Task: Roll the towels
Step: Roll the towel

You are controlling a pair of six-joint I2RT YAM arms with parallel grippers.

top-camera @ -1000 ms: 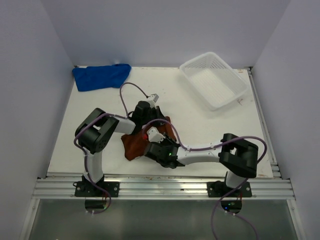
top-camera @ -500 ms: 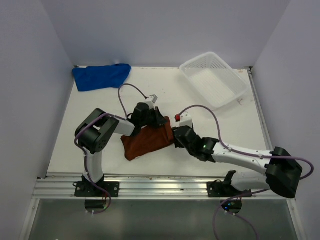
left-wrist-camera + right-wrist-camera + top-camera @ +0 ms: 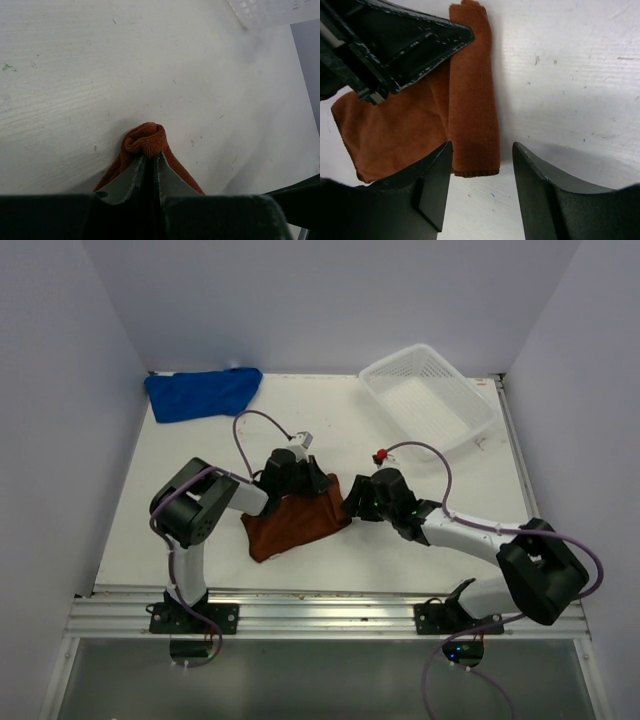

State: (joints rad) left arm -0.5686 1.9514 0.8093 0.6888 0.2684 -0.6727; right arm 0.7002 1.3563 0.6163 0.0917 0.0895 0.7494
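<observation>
White worktop carries the rust-brown towel at its middle, partly rolled; the blue towel lies in the far left corner. Left gripper pinches one roll end tight. Right gripper, half open, straddles the other end, holding nothing. It should probably close squarely, then both turn together.
</observation>
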